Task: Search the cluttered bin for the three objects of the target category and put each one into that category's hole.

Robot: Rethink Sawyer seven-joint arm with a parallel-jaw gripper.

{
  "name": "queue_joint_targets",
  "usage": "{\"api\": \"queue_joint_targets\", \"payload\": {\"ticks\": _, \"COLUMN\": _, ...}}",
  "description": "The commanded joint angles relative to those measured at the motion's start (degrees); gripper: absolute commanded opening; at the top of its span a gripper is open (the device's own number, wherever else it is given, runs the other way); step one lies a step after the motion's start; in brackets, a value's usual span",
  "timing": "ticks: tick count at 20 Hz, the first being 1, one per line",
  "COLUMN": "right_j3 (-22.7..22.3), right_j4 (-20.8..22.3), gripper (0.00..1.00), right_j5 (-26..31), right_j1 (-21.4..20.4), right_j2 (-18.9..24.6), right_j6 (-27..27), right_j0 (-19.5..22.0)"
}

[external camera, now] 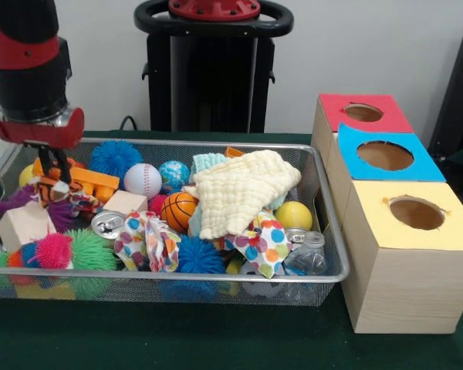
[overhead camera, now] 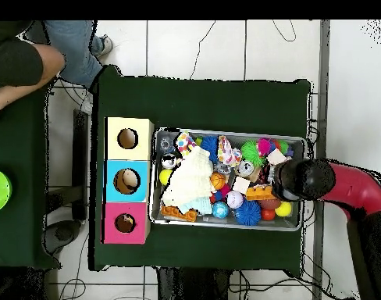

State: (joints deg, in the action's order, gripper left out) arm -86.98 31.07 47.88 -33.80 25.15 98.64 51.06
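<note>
While my pincer (external camera: 55, 166) hangs over the orange block (external camera: 89, 180) in the bin (external camera: 216, 275), it is closed.

End effector (external camera: 55, 165) fingertips among toys

A bench (external camera: 216, 339) covered in dark green cloth stands before a plain pale grey wall (external camera: 355, 46). Around the bench, seen from overhead, lies a white tiled floor (overhead camera: 225, 47) crossed by thin dark cables (overhead camera: 201, 47). A seated person (overhead camera: 37, 58) occupies the corner beyond the bench.
</note>
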Motion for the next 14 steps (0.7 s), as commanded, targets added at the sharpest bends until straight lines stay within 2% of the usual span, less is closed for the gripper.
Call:
{"api": "queue_joint_targets", "payload": {"ticks": 1, "right_j3": -3.0, "right_j4": -2.4, "gripper": 0.00, "right_j5": 2.9, "right_j1": -6.1, "right_j2": 4.3, "right_j6": -6.8, "right_j0": -1.5}}
{"api": "queue_joint_targets", "payload": {"ticks": 7, "right_j3": -3.4, "right_j4": -4.6, "gripper": 0.00, "right_j5": 5.6, "right_j1": -7.8, "right_j2": 2.3, "right_j6": -2.4, "right_j0": -4.5}}
{"api": "queue_joint_targets", "payload": {"ticks": 11, "right_j3": -6.6, "right_j4": -7.2, "gripper": 0.00, "right_j5": 6.2, "right_j1": -9.3, "right_j2": 0.3, "right_j6": 3.3, "right_j0": -6.9}}
{"api": "queue_joint_targets", "payload": {"ticks": 14, "right_j3": -9.4, "right_j4": -9.4, "gripper": 0.00, "right_j5": 6.2, "right_j1": -10.6, "right_j2": -0.4, "right_j6": 4.9, "right_j0": -8.4}}
